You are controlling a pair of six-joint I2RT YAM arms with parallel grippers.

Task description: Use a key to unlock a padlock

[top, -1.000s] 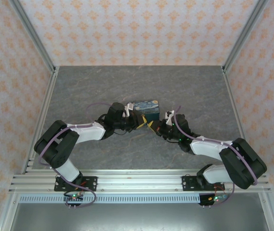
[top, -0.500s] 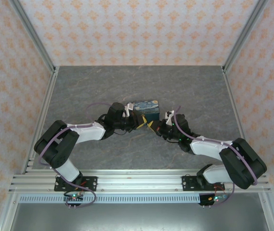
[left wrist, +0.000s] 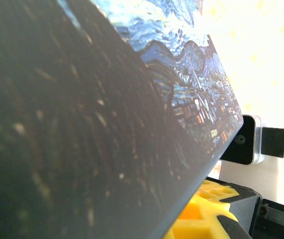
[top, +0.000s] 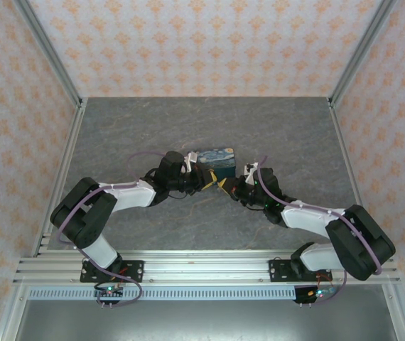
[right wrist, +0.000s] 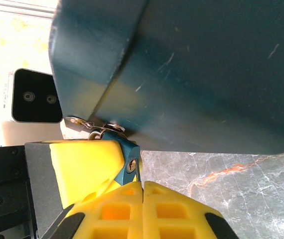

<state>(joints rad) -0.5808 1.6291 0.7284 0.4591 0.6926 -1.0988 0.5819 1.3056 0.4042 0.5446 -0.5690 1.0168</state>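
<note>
The tip of the key (right wrist: 126,150) is hidden against the padlock (right wrist: 207,74) (the box is cropped top and right).

a grey marbled desk (top: 153,128) sits inside an aluminium frame (top: 53,55), with orange-patterned walls (top: 202,42) on three sides. both arms bend inward from their bases at the near edge and meet near the middle of the desk. a box (top: 215,159) is there, slightly skewed, its blue-and-yellow starry print facing up. the left end effector (top: 206,177) is at the box's near-left edge, touching it. the right end effector (top: 225,185) comes in from the right at the near edge, a bit of yellow showing between the two. a purple cable (top: 144,154) loops over the left arm.
</note>
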